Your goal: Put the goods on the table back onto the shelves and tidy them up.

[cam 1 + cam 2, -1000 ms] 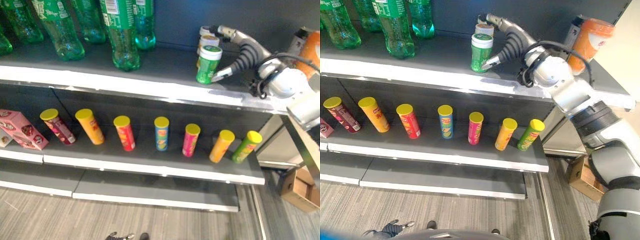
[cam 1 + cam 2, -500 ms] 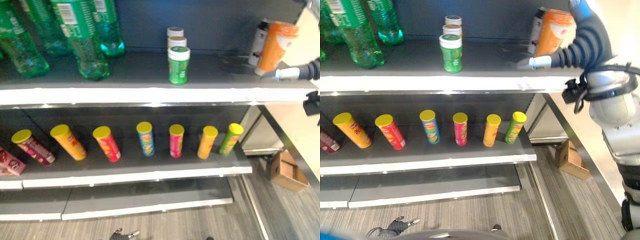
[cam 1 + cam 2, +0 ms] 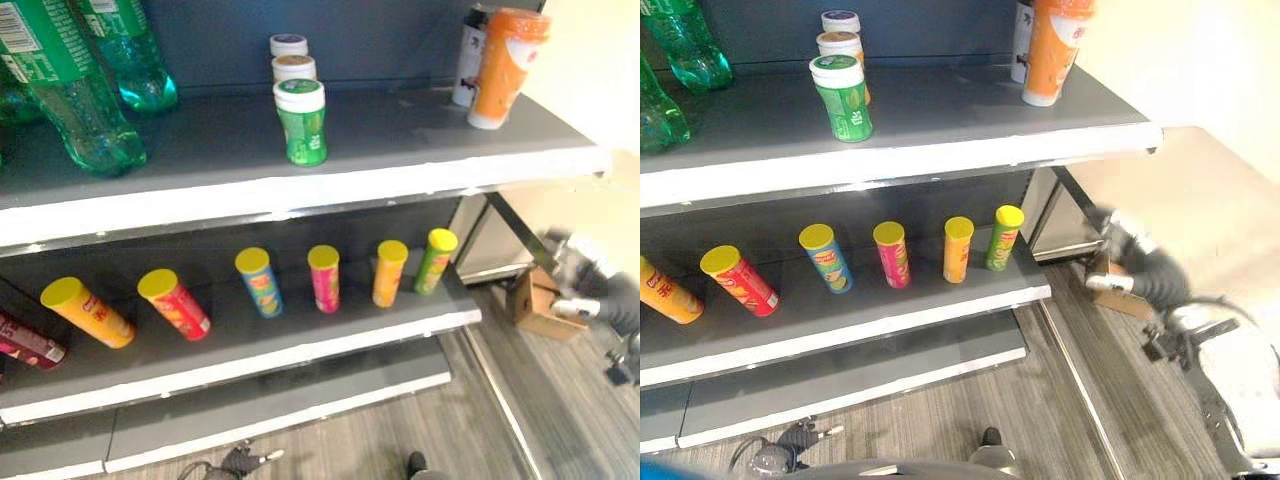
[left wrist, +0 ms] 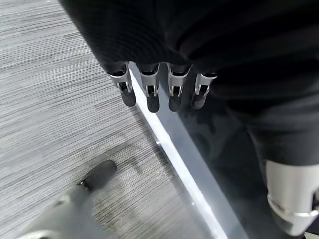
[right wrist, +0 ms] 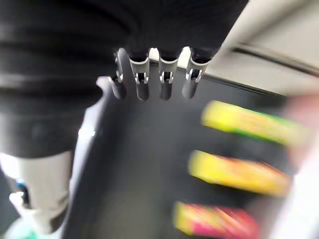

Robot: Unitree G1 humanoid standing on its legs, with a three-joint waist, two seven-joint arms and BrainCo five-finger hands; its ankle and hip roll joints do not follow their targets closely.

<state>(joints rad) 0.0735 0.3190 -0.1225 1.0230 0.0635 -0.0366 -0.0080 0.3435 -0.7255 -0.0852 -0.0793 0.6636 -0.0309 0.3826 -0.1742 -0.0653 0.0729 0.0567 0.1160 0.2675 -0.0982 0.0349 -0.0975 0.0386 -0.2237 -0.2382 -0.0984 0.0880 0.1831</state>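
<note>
At the upper left of the left eye view, green plastic bottles (image 3: 80,100) stand on the top shelf (image 3: 300,190). Near the frame's centre top, a green canister (image 3: 302,122) with a white lid stands upright near the shelf's front edge, two more white-lidded canisters (image 3: 290,58) lined up behind it. At upper right stands a tall orange canister (image 3: 505,65). Across the middle, on the lower shelf (image 3: 250,365), yellow-lidded chip tubes (image 3: 323,278) lean in a row. At the right edge, the right hand (image 3: 1130,272) moves quickly beside the shelving, fingers straight and empty. The left hand (image 4: 159,89) is relaxed, holding nothing.
</note>
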